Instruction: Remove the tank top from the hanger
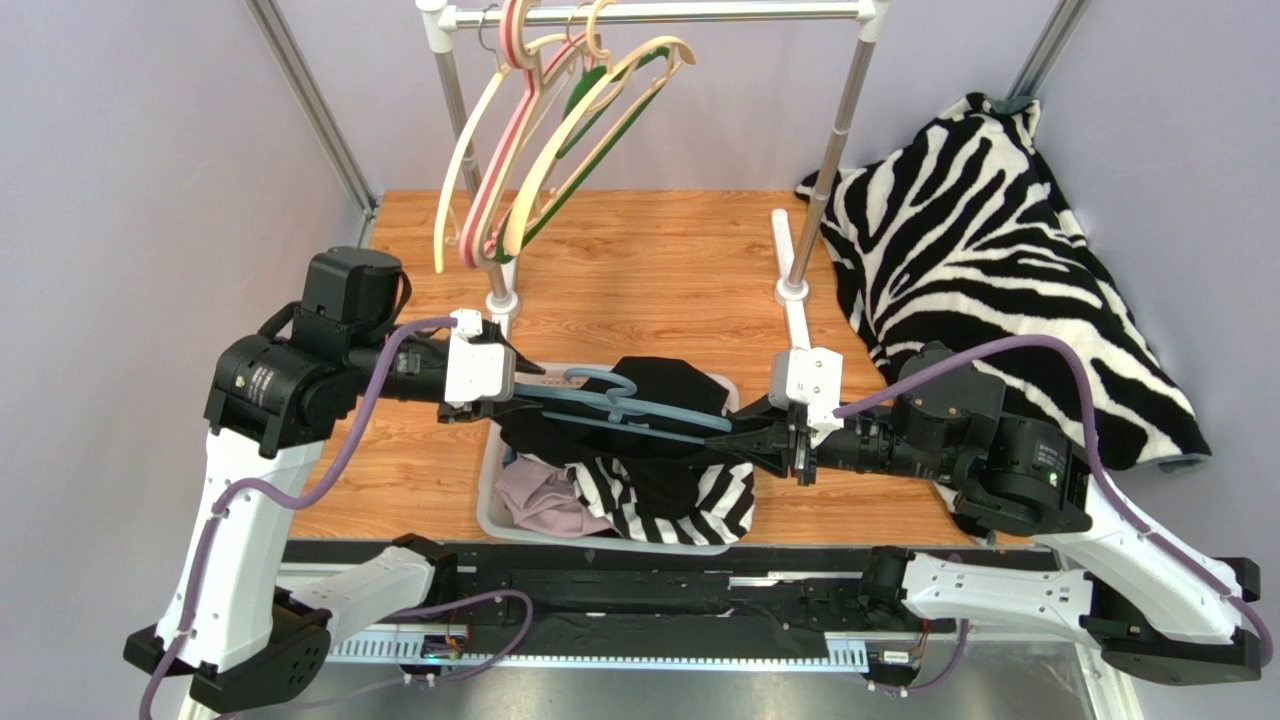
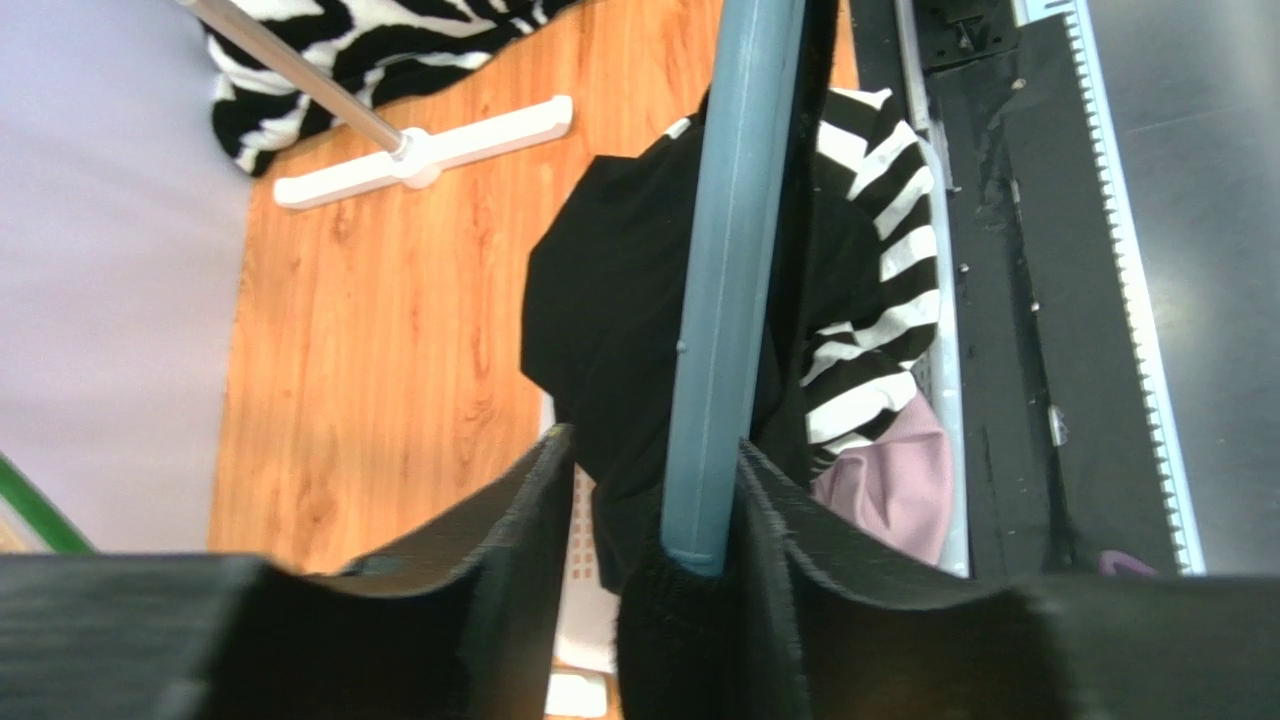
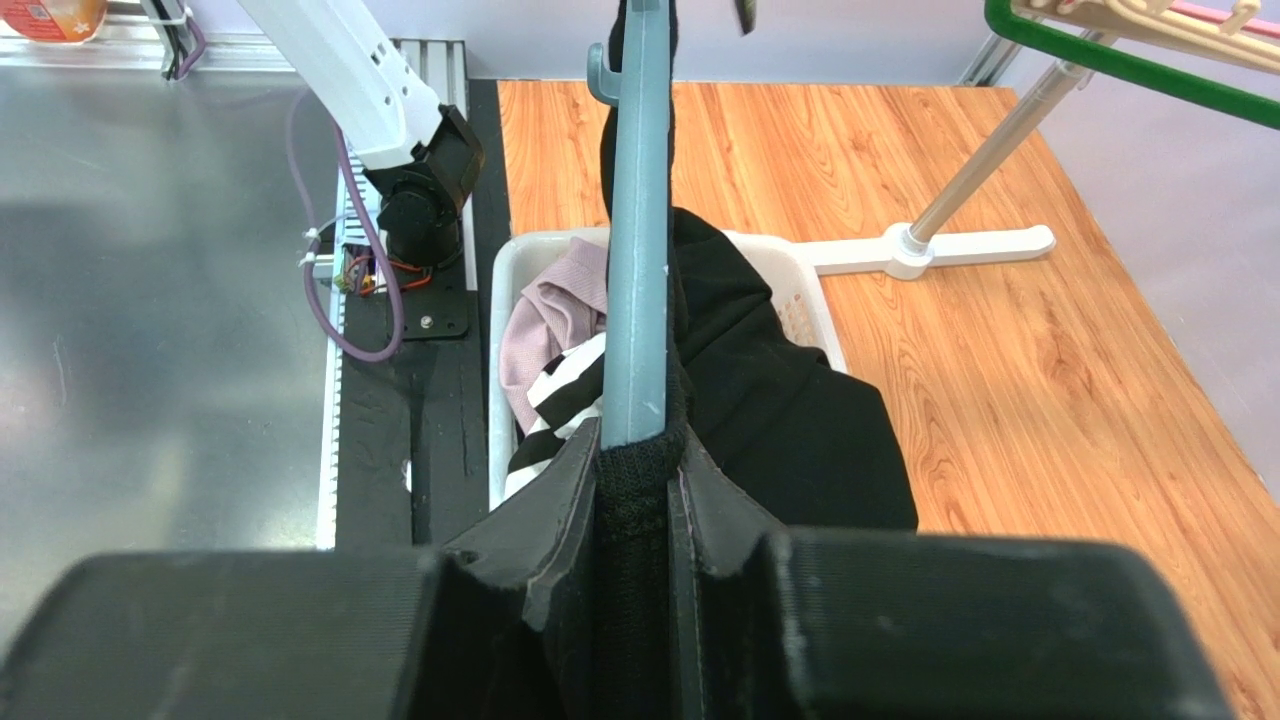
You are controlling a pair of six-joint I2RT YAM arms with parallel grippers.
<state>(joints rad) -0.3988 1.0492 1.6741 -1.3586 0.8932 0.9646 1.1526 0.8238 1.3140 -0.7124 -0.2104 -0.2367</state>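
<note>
Grey-blue hanger (image 1: 631,405) held roughly level above the white basket (image 1: 492,503), its long axis running from one arm to the other, with the black tank top (image 1: 661,378) draped over it.

The right gripper (image 1: 748,437) has its jaws clamped on the hanger's right end, black fabric pinched in with it. The left gripper (image 1: 523,395) has its jaws partly apart around the other end (one finger touches the bar, and a gap shows beside the other). The top hangs into the basket onto a striped garment (image 1: 684,503) and a pink one (image 1: 541,503). On the wooden counter (image 1: 646,285) behind stands a rack (image 1: 819,195) carrying spare hangers (image 1: 526,135), with a zebra-print cloth (image 1: 992,255) to its right.
</note>
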